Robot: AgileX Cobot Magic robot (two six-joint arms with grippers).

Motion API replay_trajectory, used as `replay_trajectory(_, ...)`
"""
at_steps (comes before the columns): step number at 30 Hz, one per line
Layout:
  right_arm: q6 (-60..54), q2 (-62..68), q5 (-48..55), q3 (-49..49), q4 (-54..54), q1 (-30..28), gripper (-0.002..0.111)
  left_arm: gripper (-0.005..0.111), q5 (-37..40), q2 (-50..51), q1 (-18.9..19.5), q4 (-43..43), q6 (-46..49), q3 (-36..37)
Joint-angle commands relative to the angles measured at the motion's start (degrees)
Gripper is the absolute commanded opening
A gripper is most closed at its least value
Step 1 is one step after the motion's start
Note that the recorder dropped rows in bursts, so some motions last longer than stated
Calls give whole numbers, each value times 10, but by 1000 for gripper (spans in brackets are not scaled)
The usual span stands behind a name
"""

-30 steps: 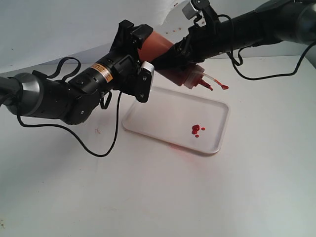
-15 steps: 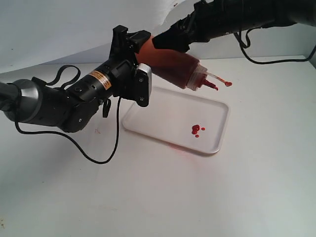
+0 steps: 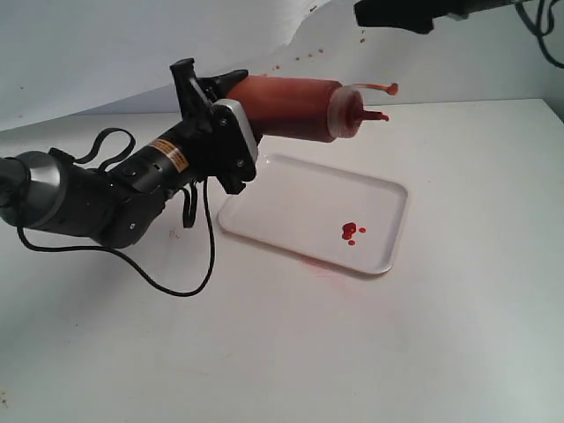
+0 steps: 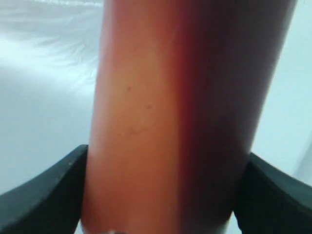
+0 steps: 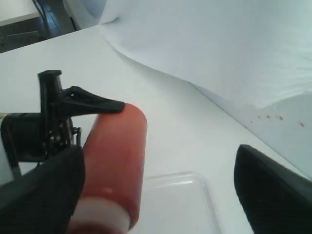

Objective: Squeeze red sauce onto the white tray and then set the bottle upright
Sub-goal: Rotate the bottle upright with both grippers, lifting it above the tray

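The right claw (image 5: 156,195) has released the bottle (image 3: 291,107) and lifted clear; its jaws stand wide apart and empty. The left claw (image 3: 225,119) remains clamped on the bottle's base end. The bottle has swung from nozzle-down to near level, with the nozzle pointing away from this claw. Drops of red sauce (image 3: 349,231) lie on the white tray (image 3: 291,181) below and beyond it. Squeezing appears complete; standing the bottle upright on the table (image 3: 441,335) remains.
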Motion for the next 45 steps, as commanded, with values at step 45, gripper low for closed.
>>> replay_trajectory(45,-147,132,-48,0,55,179,76,0,-172,-13,170,469,-909,49)
